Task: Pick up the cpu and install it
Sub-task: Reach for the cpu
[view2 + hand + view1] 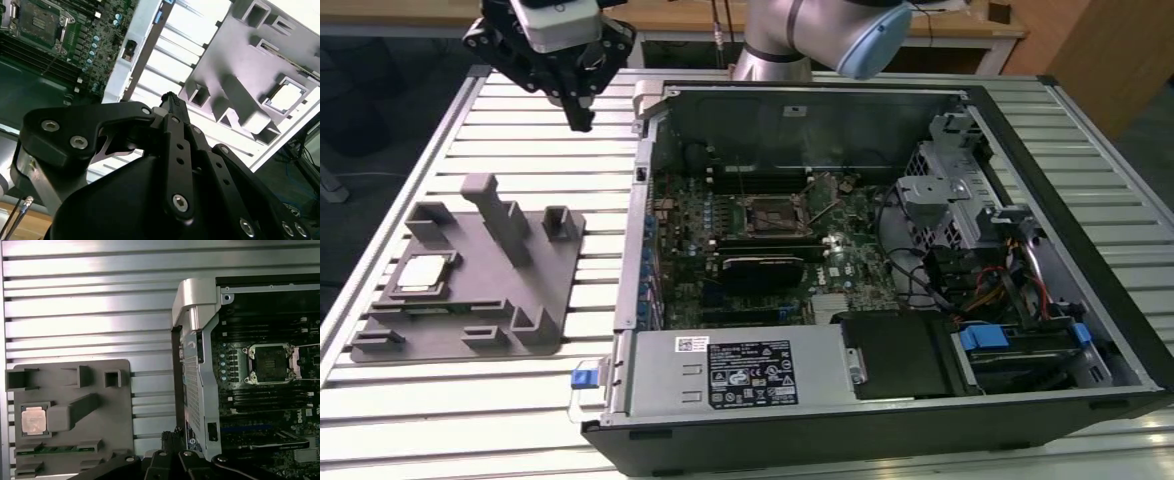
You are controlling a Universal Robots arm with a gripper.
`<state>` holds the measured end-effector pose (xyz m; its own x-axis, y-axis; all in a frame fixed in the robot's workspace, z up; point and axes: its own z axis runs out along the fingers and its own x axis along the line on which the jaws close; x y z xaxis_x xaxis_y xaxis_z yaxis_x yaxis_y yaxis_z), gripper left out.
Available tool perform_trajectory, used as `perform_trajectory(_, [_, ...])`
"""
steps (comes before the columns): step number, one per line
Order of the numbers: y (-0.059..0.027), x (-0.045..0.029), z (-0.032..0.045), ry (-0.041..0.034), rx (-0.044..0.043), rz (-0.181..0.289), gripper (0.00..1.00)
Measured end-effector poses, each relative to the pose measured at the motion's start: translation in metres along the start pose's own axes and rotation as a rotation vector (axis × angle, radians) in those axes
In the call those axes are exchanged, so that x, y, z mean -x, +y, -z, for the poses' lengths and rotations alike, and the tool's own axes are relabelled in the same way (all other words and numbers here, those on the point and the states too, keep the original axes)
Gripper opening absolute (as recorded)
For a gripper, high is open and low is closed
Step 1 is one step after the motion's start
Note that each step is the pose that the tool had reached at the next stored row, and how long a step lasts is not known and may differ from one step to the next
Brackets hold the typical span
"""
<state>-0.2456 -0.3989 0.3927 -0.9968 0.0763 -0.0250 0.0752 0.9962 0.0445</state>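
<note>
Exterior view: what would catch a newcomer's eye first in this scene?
The open computer case dominates the exterior view's right, its motherboard socket exposed. On the exterior view's left a grey tray holds the shiny cpu, and the gripper hangs shut above the slatted table, holding nothing.

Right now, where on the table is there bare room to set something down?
Bare table slats run between the grey tray and the computer case, and beyond the tray below the raised gripper. Crowded: the tray's posts, and inside the case.

A robotics lab: slatted metal bench [520, 150], opened computer case [801, 120], robot arm [781, 35].
</note>
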Motion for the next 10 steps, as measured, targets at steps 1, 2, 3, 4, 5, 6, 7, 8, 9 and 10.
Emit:
perform_trajectory(1, [-0.0002, -0.002, 0.0, 0.0, 0.0, 0.0, 0.11])
perform_trajectory(2, [-0.0003, -0.0039, -0.0001, 0.0, 0.0001, 0.0, 0.11])
perform_trajectory(3, [-0.0005, -0.0057, -0.0001, 0.0, 0.0, 0.0, 0.11])
perform_trajectory(4, [-0.0006, -0.0075, -0.0001, 0.0, 0.0, 0.0, 0.11])
perform_trajectory(5, [-0.0007, -0.0094, 0.0, 0.0001, -0.0001, 0.0, 0.11])
perform_trajectory(6, [-0.0009, -0.0113, 0.0, 0.0001, 0.0, 0.0, 0.11])
perform_trajectory(7, [-0.001, -0.0133, -0.0001, 0.0, 0.0, 0.0, 0.11])
perform_trajectory(8, [-0.0012, -0.0152, -0.0001, 0.0, 0.0, 0.0, 0.11])
perform_trajectory(9, [-0.0013, -0.0171, -0.0002, 0.0, 0.0, 0.0, 0.11])
perform_trajectory(10, [-0.0015, -0.019, -0.0002, 0.0, 0.0, 0.0, 0.11])
